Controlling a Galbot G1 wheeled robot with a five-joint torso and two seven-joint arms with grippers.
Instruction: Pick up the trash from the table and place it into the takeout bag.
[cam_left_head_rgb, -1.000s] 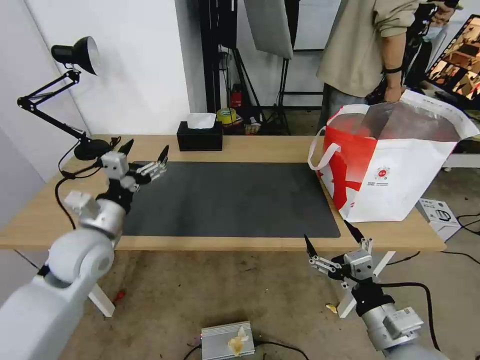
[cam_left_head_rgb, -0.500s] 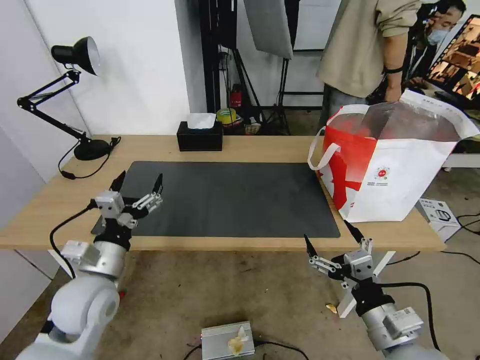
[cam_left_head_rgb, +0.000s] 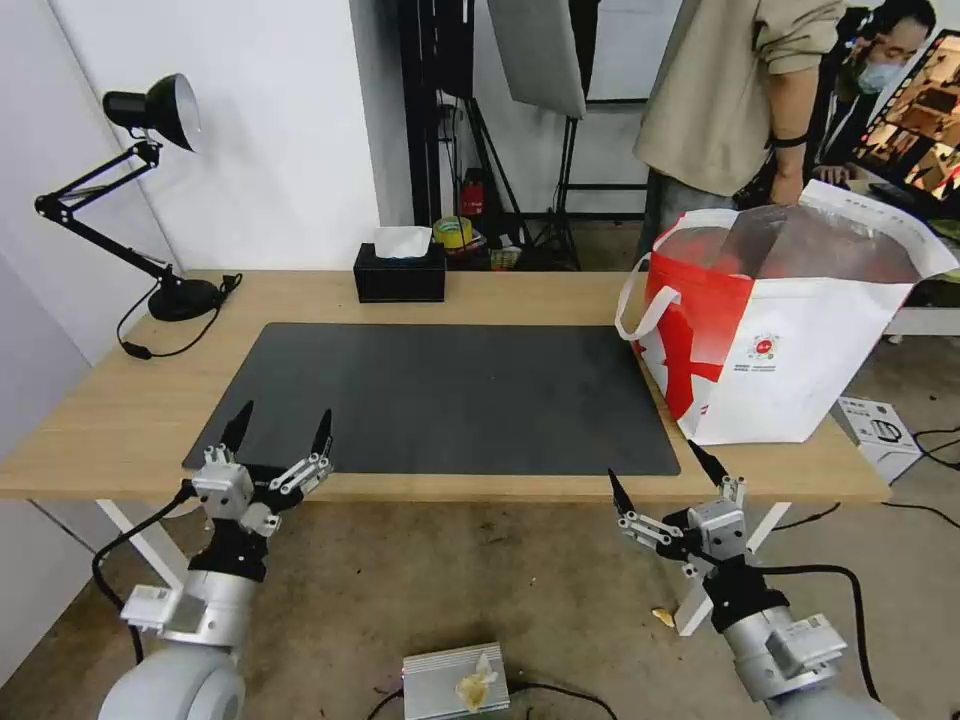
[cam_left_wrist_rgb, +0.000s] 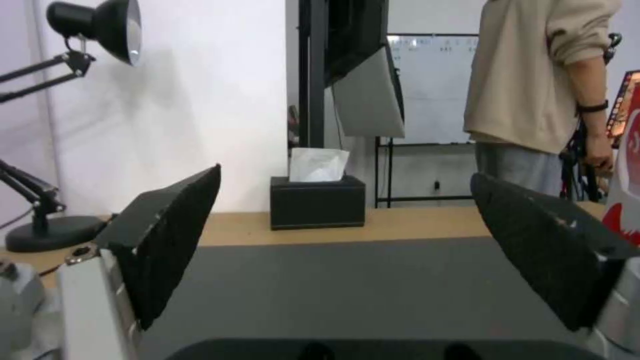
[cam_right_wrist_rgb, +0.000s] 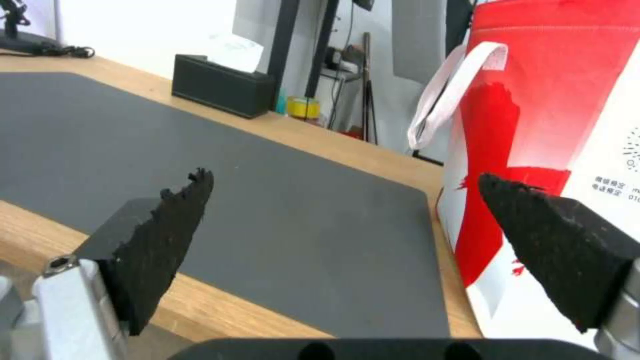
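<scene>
The table (cam_left_head_rgb: 100, 420) carries a dark grey mat (cam_left_head_rgb: 450, 400) with nothing lying on it. The takeout bag (cam_left_head_rgb: 800, 370) stands upright and open on the table's right end, its foil lining showing, and its red side (cam_right_wrist_rgb: 533, 100) is close in the right wrist view. The trash is out of view. My left gripper (cam_left_head_rgb: 283, 425) is open and empty, well above the table's front edge by the mat's near left corner (cam_left_wrist_rgb: 347, 290). My right gripper (cam_left_head_rgb: 655, 465) is open and empty too, in front of the front edge near the bag.
A black tissue box (cam_left_head_rgb: 400, 275) sits at the back edge and a black desk lamp (cam_left_head_rgb: 185, 297) at the back left corner. A person (cam_left_head_rgb: 740, 100) stands behind the bag. A metal box (cam_left_head_rgb: 455, 680) and a small carton (cam_left_head_rgb: 880, 430) lie on the floor.
My left arm has drawn back from above the mat's far left corner and sunk to above the table's front edge, staying open. The right arm has not moved.
</scene>
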